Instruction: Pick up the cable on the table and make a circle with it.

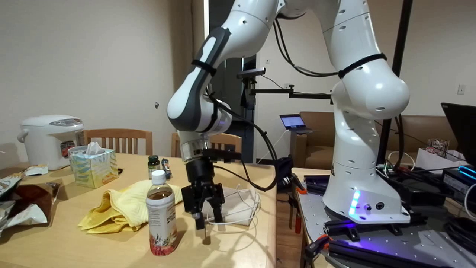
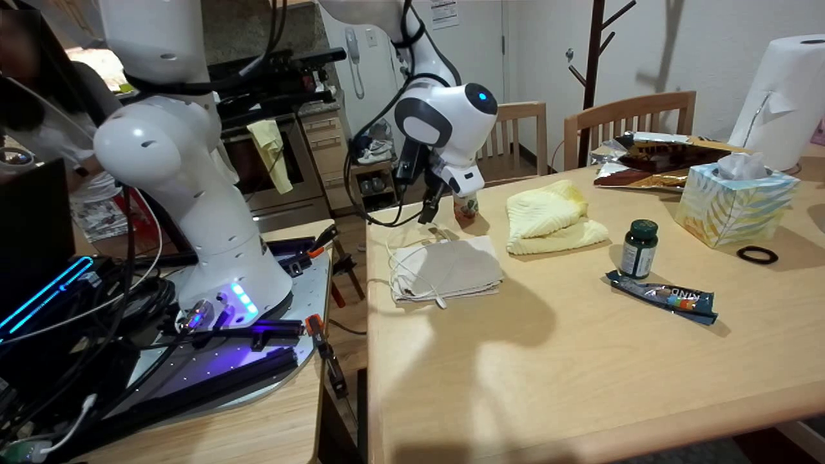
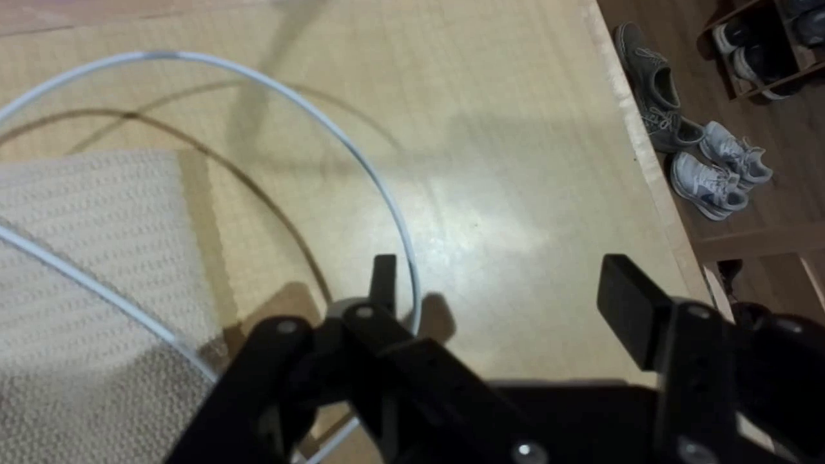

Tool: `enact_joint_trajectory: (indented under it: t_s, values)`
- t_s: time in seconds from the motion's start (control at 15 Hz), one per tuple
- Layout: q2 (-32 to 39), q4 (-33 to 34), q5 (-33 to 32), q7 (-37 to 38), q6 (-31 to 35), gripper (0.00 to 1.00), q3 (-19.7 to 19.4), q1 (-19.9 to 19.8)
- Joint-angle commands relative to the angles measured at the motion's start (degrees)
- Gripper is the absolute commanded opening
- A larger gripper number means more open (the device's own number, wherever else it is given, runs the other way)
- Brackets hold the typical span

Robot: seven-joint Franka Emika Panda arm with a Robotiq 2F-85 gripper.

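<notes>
The gripper [image 3: 499, 283] was positioned above the table [image 3: 548, 180], jaws set wide apart. The cable [image 3: 161, 56], partly over the folded cloth [image 3: 97, 212], curved to just beside one finger [image 3: 384, 277]; contact could not be determined. The bottle [image 1: 161, 219] stood upright near the gripper, apart from it.

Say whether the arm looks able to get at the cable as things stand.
Probably yes: the pincer is open, the cable arches close by one finger, and no other object seems to block the way.
</notes>
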Motion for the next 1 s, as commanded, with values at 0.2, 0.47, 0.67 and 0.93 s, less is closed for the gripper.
enact_joint_trajectory:
  t_s: [0.2,0.47,0.67,0.93]
  values:
    - [-0.9,-3.9,1.0,-1.5,5.5,1.0,0.8,-0.8]
    - [-3.1,-5.7,8.9,-4.7,6.7,1.0,2.0,-2.9]
    - [-7.4,-8.4,19.8,-5.9,6.8,1.0,1.5,-3.9]
    - [-12.8,-12.2,25.9,-0.3,9.6,1.0,-1.4,-2.0]
